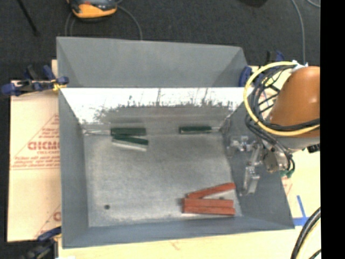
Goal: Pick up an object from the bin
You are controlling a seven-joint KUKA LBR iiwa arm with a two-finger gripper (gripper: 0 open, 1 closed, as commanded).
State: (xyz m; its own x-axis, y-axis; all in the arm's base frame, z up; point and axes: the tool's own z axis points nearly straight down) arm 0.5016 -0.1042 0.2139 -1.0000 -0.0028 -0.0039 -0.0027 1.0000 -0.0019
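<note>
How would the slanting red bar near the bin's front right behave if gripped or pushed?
The slanting red bar looks straight and flat-sided, so probably stiff and likelier to slide than roll. It seems to touch the pair of red bars beside it, so a push may shift all three.

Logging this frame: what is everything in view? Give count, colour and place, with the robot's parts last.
Bin: one, grey metal, middle of the view.
Green bars: two, dark green, at the back of the bin floor; one back left, one back right against the wall. Whether the left one is a pair or a reflection, I cannot tell.
Red-brown blocks: three, front right of the floor, two side by side and one slanting behind them.
Dark speck: one, front left of the floor; too small to identify.
Handheld devices: two, orange and black, on the dark floor beyond the bin.
Robot arm: one, orange cover and looped cables, right side; its jaws hang by the bin's right wall, beside the blocks' right end.
</note>
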